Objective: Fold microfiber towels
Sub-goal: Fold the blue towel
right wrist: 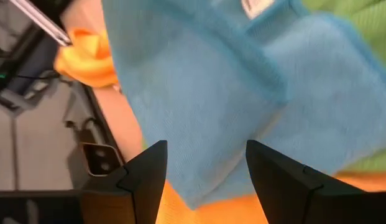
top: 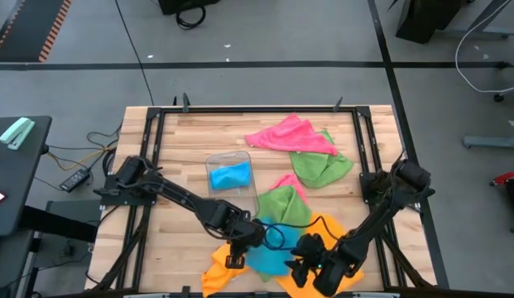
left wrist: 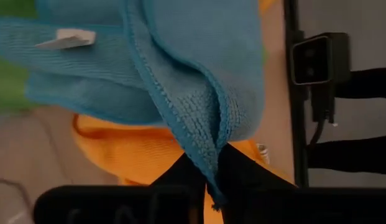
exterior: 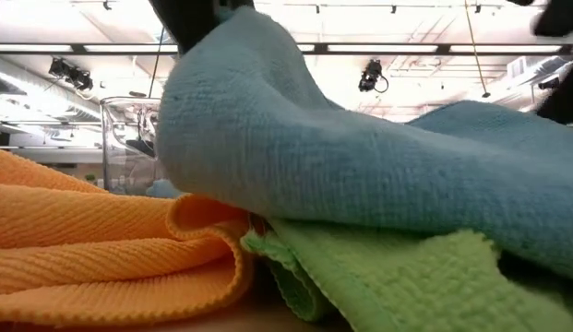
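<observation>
Nubby matt blue cloth (left wrist: 199, 74), ribbed orange cloth (exterior: 92, 240), pale planked wooden table (top: 190, 136).

Layout only, no looks, high view:

- Table (top: 199, 132) fills frame centre.
- Tray (top: 230, 172) left of centre, one towel (top: 230, 175) inside it.
- Upper right of tray: two towels (top: 302, 145), overlapping.
- Just right of tray, lower: another towel pair (top: 283, 201).
- Bottom centre: towel heap (top: 265, 258), one lying over the others.
- Left gripper (top: 233, 256) at heap's left edge; right gripper (top: 300, 266) at its right.
</observation>
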Motion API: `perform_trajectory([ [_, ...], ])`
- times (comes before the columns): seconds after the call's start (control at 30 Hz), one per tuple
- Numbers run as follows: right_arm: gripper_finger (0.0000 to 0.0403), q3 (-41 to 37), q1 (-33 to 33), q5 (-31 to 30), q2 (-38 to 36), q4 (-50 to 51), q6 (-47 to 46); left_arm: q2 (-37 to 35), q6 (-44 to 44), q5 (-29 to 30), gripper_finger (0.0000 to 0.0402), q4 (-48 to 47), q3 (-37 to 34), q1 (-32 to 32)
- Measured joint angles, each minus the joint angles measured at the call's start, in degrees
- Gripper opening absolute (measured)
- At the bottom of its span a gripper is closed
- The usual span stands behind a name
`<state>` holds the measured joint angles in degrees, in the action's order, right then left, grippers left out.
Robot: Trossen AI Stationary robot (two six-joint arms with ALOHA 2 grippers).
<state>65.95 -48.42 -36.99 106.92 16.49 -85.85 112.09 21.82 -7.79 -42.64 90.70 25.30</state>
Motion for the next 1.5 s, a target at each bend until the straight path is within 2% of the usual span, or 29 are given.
perform_trajectory([
  [0.17,0.0227,-9.7,1.5,1.5,-5.7,-9.9,1.7,0.0,0.2,-0.3,0.0015,0.6,0.0,0.8],
  [0.33,0.0227,-17.3,1.4,1.7,-8.4,-22.9,4.4,0.0,-1.8,-3.4,0.0016,2.9,0.0,2.6],
  [0.5,0.0227,-16.3,2.0,1.8,-7.4,-22.6,10.5,0.0,-2.9,-2.6,0.0028,3.4,0.0,4.4],
  [0.77,0.0227,-15.5,5.5,3.2,-6.1,-24.1,14.4,0.0,-3.0,-1.4,0.0011,3.4,0.0,4.1],
  [0.93,0.0227,-15.4,6.7,9.9,-6.0,-31.3,18.6,0.0,-5.0,-1.4,0.0026,3.9,0.0,4.1],
  [1.07,0.0227,-13.0,6.7,13.8,-6.0,-32.8,21.0,0.0,-11.9,-1.3,0.0032,4.7,0.0,5.4],
  [1.2,0.0227,-8.0,5.2,15.2,-6.0,-29.1,25.9,0.0,-21.8,-1.4,0.0021,4.8,0.0,7.8],
  [1.4,0.0227,1.7,3.6,17.4,-6.0,-8.0,30.1,0.0,-35.5,2.0,0.0024,4.9,0.0,9.9],
  [1.5,0.0227,3.0,3.6,17.4,-6.0,-3.6,29.8,0.0,-42.3,2.5,0.0034,5.2,0.0,11.0],
])
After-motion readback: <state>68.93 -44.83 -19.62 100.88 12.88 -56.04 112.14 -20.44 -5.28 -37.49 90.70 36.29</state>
